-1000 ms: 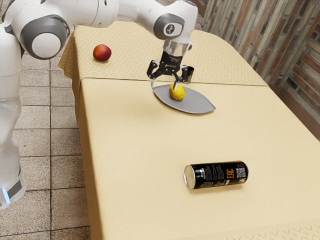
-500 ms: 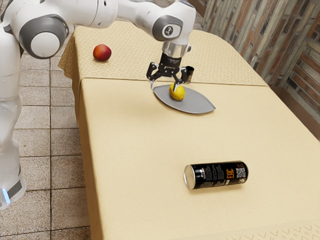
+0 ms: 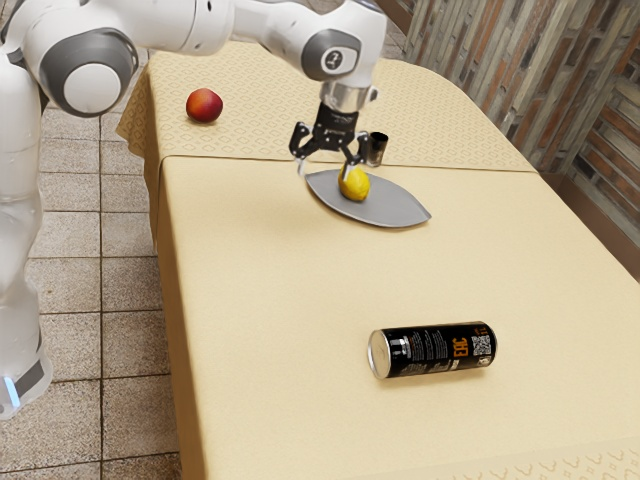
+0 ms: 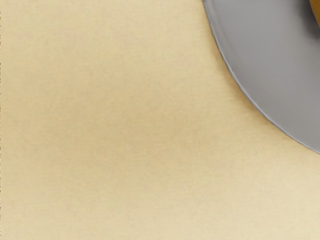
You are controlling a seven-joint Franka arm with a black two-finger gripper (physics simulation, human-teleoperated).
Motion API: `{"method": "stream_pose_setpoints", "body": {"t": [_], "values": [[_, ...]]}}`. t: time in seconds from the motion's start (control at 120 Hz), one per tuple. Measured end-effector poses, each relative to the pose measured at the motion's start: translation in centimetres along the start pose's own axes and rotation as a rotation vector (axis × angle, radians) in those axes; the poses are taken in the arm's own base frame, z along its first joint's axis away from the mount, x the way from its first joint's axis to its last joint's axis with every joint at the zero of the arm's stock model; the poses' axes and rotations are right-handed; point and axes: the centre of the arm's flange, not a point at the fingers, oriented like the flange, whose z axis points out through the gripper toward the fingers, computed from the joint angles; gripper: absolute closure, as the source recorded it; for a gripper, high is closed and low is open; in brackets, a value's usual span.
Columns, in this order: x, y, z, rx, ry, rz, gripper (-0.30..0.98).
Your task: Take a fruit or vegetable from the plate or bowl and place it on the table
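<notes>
My gripper (image 3: 326,170) is open in the exterior view, its fingers spread wide above the left end of the grey plate, with nothing between them. A yellow lemon (image 3: 354,184) rests on the grey leaf-shaped plate (image 3: 398,207), just beyond the fingertip on the exterior view's right, which overlaps its top edge; whether they touch I cannot tell. The wrist view has the curved grey plate (image 4: 270,65) with a sliver of the lemon (image 4: 316,11) at the border. Pale tablecloth (image 4: 110,130) lies under my hand.
A red fruit (image 3: 204,106) sits on the table at the exterior view's upper left. Behind the plate stands a small dark cup (image 3: 377,149). A black can (image 3: 434,349) lies on its side on the tablecloth (image 3: 270,300), toward the exterior view's bottom.
In the exterior view my hand has shifted slightly left and up, with its fingers still apart. The lemon and the plate have stayed in place.
</notes>
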Motion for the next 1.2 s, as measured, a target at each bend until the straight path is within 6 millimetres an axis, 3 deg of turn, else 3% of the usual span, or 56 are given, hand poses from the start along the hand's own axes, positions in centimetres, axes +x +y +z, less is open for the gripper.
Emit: {"method": "stream_pose_setpoints", "body": {"t": [0.183,0.383,0.55,0.708,0.85,1.058,1.2], "values": [[1.1,0.2,0.3,0.004,0.007,0.0,0.0],[3.7,1.1,-0.9,-0.022,0.037,-0.004,0.0],[5.2,3.3,-2.4,-0.066,0.04,0.054,0.0],[7.9,4.3,0.2,-0.047,-0.009,0.067,0.0],[9.2,5.2,-0.5,-0.069,0.004,0.091,0.0],[10.6,7.7,0.3,-0.092,0.01,0.124,0.0],[10.6,8.3,1.3,-0.089,0.003,0.143,0.0]]}}
